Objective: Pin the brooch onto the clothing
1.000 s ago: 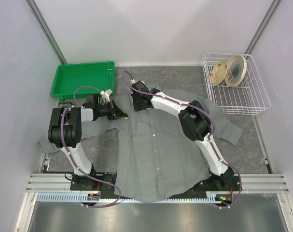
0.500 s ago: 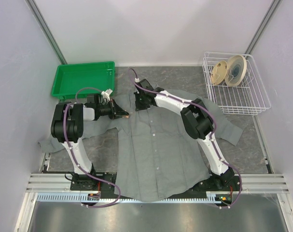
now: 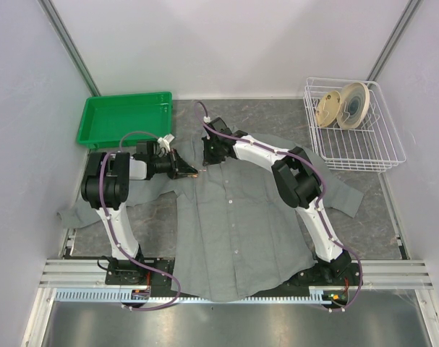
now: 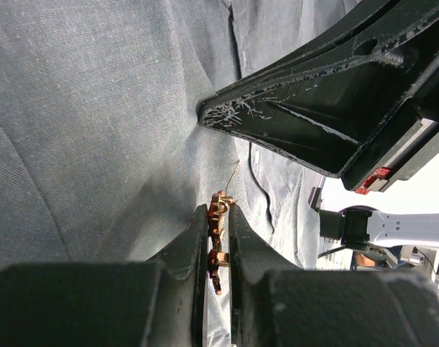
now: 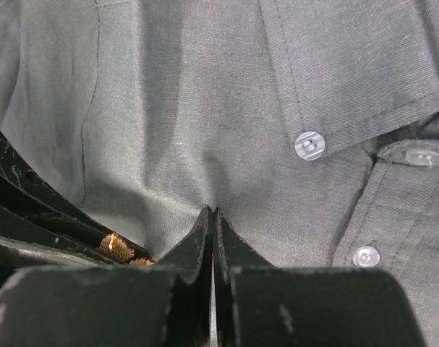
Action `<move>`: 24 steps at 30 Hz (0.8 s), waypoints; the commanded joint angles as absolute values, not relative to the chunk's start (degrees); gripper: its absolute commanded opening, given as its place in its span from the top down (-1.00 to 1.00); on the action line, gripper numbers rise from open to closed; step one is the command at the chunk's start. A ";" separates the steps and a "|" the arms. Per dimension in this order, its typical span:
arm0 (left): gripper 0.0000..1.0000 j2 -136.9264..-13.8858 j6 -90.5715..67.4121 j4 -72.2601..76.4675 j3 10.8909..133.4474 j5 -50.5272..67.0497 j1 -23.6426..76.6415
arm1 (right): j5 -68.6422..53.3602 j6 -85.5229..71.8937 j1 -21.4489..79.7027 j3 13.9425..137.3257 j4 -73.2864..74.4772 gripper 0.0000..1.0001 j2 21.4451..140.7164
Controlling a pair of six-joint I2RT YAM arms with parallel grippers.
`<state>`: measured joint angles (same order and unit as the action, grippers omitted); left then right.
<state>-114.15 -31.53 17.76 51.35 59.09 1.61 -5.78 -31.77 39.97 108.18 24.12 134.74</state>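
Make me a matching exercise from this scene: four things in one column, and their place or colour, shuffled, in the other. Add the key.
Things:
1. brooch
2. shirt
3. tray
4. basket

Place or colour:
A. white wire, at the far right
B. clamped in the left gripper
C. green, at the far left
D. grey, spread over the middle of the table

Pairs: 1-B, 2-D, 3-C, 4-A

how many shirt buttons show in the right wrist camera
3: a collar-tip button, a top button right of it, and a placket button lower down. More may lie outside this view.
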 commanded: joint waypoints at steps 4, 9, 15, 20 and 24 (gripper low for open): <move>0.96 -114.96 -33.83 21.00 53.09 60.38 1.58 | -6.68 -32.61 39.90 107.67 22.41 1.00 130.43; 0.96 -114.96 -33.57 20.83 53.52 59.24 1.49 | -6.59 -32.69 39.73 107.05 22.32 1.00 129.99; 0.96 -115.66 -34.01 21.09 54.05 58.71 1.41 | -6.50 -32.61 39.64 106.44 22.15 1.00 129.46; 0.96 -116.02 -34.01 21.01 54.23 58.18 1.32 | -6.50 -32.61 39.46 105.56 21.97 1.00 129.02; 0.96 -116.28 -34.19 20.83 54.49 57.92 1.32 | -6.33 -32.78 39.29 104.94 21.53 1.00 128.67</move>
